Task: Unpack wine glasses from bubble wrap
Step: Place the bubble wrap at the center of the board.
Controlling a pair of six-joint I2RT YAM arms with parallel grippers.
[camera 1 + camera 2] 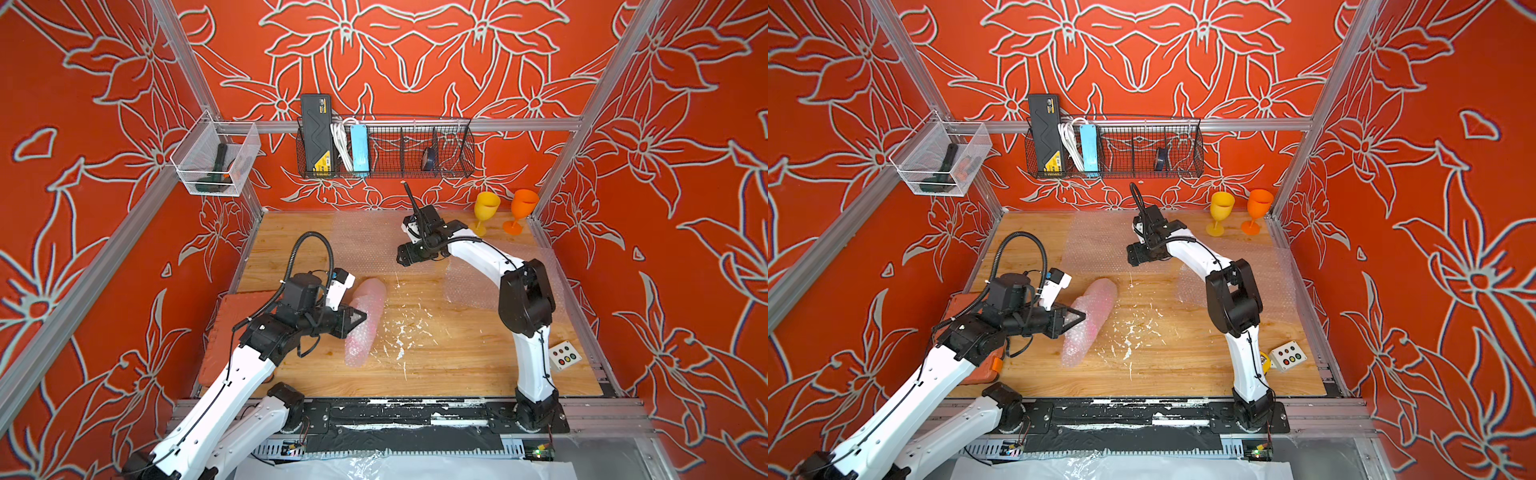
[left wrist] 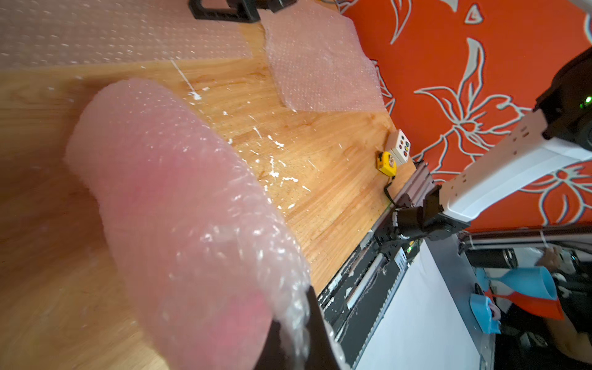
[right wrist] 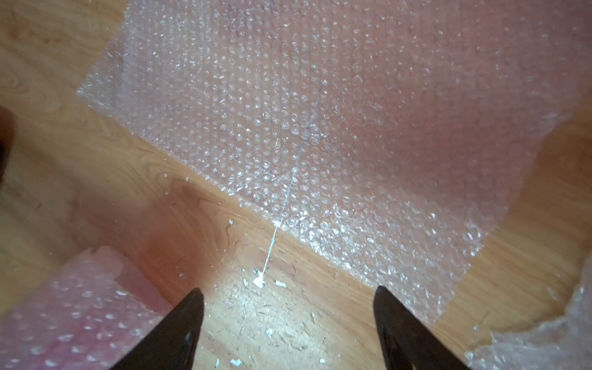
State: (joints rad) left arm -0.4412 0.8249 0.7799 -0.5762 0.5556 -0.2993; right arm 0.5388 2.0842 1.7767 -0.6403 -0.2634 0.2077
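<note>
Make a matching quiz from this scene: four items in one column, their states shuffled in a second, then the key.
1. yellow goblet
2. pink goblet
3. left gripper
4. right gripper

A. open over the wooden table
B. shut on the bubble-wrap roll
C. upright, unwrapped, at the back
D. lying inside the roll

Pairs: 1-C, 2-D, 3-B, 4-A

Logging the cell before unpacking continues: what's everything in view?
wrapped roll: one, whitish, pink inside, table middle
back sheet: one, clear bubble wrap, flat, back middle
right sheet: one, clear, flat, right side
yellow goblet: one, upright, back right corner
orange goblet: one, beside it
wire basket: one, black, back wall
button box: one, white, front right
tape measure: one, yellow, beside button box
left gripper: black, shut on wrapped roll
right gripper: black, open, above table
</note>
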